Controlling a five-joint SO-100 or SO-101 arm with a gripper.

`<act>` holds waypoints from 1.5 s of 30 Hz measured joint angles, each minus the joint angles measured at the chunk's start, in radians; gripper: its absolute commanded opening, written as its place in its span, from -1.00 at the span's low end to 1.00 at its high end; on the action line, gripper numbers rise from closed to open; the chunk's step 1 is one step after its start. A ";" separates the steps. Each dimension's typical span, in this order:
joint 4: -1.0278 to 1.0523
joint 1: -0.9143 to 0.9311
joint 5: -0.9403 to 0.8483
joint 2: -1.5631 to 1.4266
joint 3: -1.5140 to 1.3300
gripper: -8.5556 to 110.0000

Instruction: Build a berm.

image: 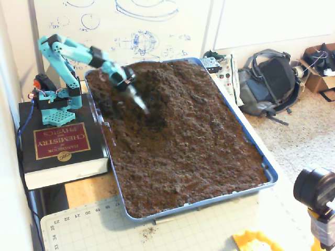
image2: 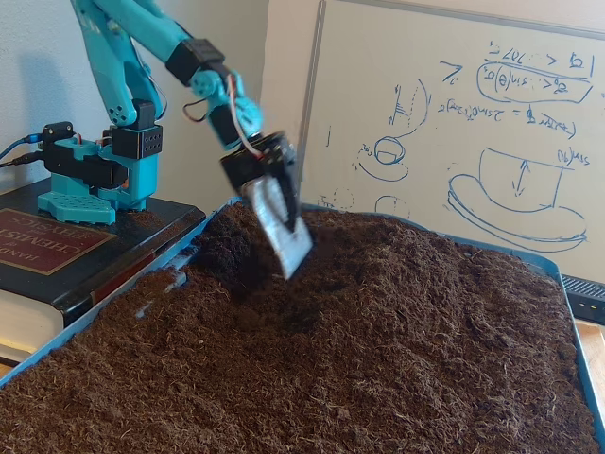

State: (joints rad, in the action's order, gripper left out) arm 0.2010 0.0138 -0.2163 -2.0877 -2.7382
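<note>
A blue tray (image: 263,163) is filled with loose dark-brown soil. The berm (image: 161,79) is a hump of soil at the tray's far end, right of a dug hollow (image: 124,111); in the low fixed view the berm (image2: 383,257) rises right of the hollow (image2: 238,263). My turquoise arm reaches from its base on the left. Its gripper (image: 143,108) ends in a silvery blade, pointing down just above the hollow's edge (image2: 294,262). The jaws look shut with no gap, and no soil shows on the blade.
The arm's base stands on a thick black book (image: 58,147) left of the tray. A whiteboard (image2: 454,123) stands behind. A backpack (image: 267,81) lies right of the tray, a camera (image: 314,191) at the near right, a cutting mat (image: 104,226) in front.
</note>
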 measured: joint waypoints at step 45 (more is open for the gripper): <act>-0.002 -0.261 0.341 0.462 0.603 -0.86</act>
State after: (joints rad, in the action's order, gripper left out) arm 0.1994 -0.2470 0.1243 -1.6260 -2.1353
